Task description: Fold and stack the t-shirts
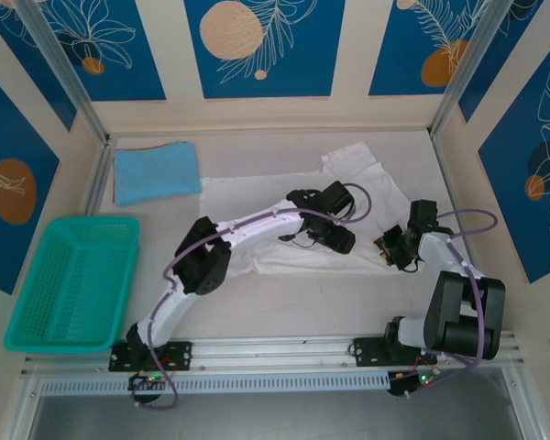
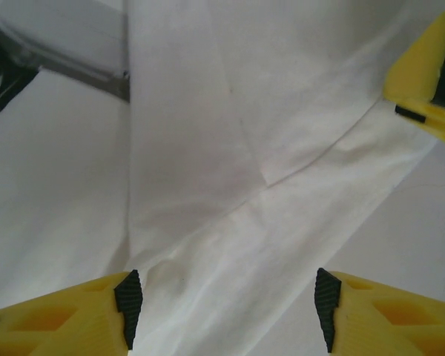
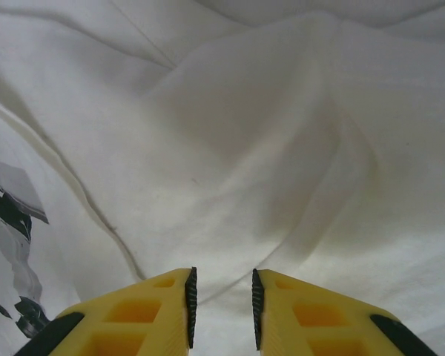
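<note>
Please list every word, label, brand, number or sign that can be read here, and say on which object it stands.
No text can be read anywhere.
white t-shirt: a dark printed mark in the right wrist view, blurred shapes, no legible letters.
light-blue t-shirt: plain.
teal basket: no label visible.
wall panels: leaf and circle drawings, no words.

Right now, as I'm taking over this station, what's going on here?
Both arms are working on the white t-shirt, spread mid-table. The left tool hovers open over it; the right tool has its jaws nearly together at a fold, grip unclear. The light-blue t-shirt lies folded at the back left.
</note>
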`<action>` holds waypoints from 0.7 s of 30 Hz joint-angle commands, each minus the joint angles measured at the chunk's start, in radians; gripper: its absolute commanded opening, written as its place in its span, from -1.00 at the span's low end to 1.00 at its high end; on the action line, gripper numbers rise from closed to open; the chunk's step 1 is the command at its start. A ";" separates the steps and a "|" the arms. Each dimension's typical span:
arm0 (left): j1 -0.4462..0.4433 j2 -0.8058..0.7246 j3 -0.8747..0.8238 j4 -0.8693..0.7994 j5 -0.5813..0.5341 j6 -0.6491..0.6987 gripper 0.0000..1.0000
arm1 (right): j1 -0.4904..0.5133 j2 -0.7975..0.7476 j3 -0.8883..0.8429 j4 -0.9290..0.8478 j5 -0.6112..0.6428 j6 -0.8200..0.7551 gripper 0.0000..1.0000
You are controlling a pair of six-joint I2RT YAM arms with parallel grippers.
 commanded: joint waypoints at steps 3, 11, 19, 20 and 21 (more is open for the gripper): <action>-0.025 0.090 0.129 -0.078 -0.007 0.113 0.37 | -0.030 0.016 -0.007 0.024 -0.066 0.020 -0.42; -0.063 0.119 0.139 -0.072 -0.079 0.290 0.20 | -0.069 -0.017 -0.045 0.033 -0.066 0.022 -0.42; -0.095 0.187 0.241 -0.093 -0.219 0.373 0.10 | -0.085 -0.025 -0.055 0.038 -0.073 0.016 -0.42; -0.096 0.202 0.260 -0.100 -0.238 0.379 0.10 | -0.086 -0.026 -0.056 0.040 -0.073 0.015 -0.42; -0.096 0.211 0.272 -0.103 -0.247 0.384 0.10 | -0.086 -0.024 -0.057 0.039 -0.074 0.015 -0.42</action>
